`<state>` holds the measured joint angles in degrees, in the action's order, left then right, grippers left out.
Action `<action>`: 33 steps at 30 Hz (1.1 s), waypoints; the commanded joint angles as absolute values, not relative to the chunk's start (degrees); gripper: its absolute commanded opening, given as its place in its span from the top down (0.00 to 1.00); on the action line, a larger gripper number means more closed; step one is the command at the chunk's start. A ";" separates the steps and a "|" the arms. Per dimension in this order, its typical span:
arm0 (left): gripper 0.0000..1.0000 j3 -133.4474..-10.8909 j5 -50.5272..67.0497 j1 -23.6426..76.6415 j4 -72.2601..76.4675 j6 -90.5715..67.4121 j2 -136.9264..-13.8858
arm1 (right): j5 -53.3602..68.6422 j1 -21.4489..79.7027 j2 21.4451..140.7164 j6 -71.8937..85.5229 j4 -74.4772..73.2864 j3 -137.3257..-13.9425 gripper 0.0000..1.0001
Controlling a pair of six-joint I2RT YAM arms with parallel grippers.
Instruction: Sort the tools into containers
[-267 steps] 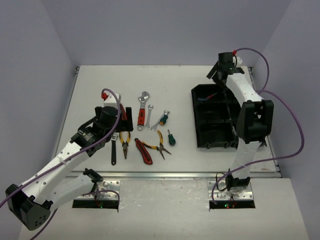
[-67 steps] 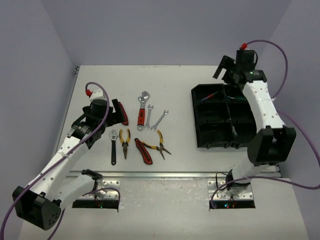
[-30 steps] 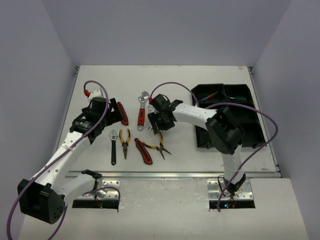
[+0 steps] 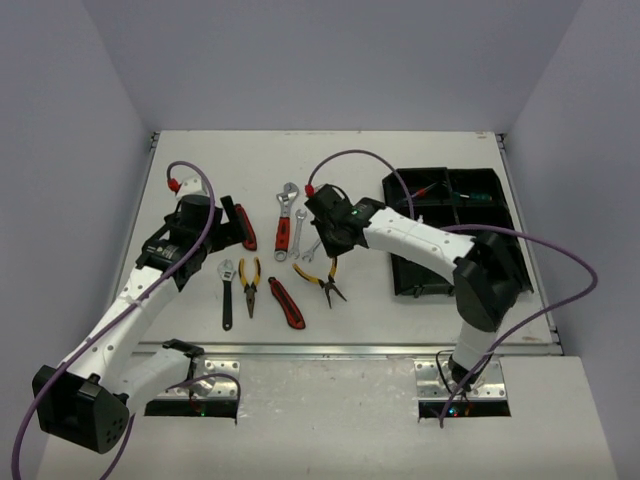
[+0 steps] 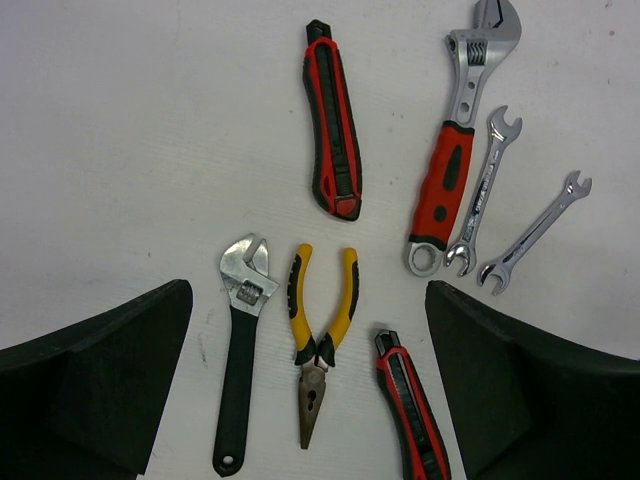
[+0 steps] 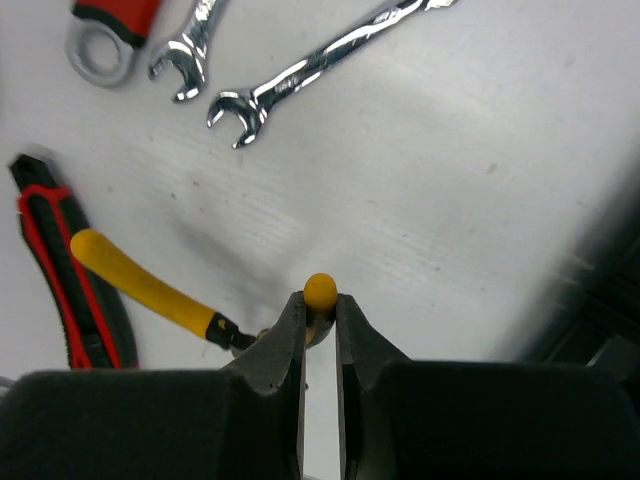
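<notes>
My right gripper point(image 4: 329, 258) is shut on one yellow handle of the needle-nose pliers point(image 4: 325, 281). In the right wrist view the fingertips point(image 6: 288, 322) pinch the handle's tip point(image 6: 320, 291) while the other handle point(image 6: 140, 283) splays left. My left gripper point(image 4: 218, 235) hovers open and empty over a black-handled wrench point(image 5: 238, 360), yellow pliers point(image 5: 318, 330) and a red utility knife point(image 5: 410, 405). Another red knife point(image 5: 331, 125), a red-handled wrench point(image 5: 452, 170) and two silver wrenches point(image 5: 482, 190) point(image 5: 535, 232) lie beyond. The black organiser tray point(image 4: 500, 255) holds screwdrivers point(image 4: 425, 190) at the right.
White walls close the table on three sides. The tray's dark edge point(image 6: 600, 300) shows right of my right gripper. The red knife point(image 6: 70, 290) and a silver wrench point(image 6: 320, 55) lie close around the held pliers.
</notes>
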<state>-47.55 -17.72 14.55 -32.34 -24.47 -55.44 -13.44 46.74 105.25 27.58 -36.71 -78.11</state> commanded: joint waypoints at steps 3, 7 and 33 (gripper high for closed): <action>0.00 -48.08 -17.11 13.89 -30.06 -23.91 -53.87 | -21.28 42.27 92.59 28.54 -32.82 -77.04 1.00; 0.00 -47.99 -17.21 13.97 -29.97 -23.91 -53.26 | -20.70 35.52 84.07 30.62 -26.65 -72.41 1.00; 0.00 -47.90 -14.31 13.89 -29.55 -23.29 -52.67 | -19.64 4.48 75.25 46.93 -6.93 -54.64 1.00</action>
<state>-47.55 -15.18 14.55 -31.95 -24.01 -54.00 -18.19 4.88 75.53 40.49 -14.17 -55.00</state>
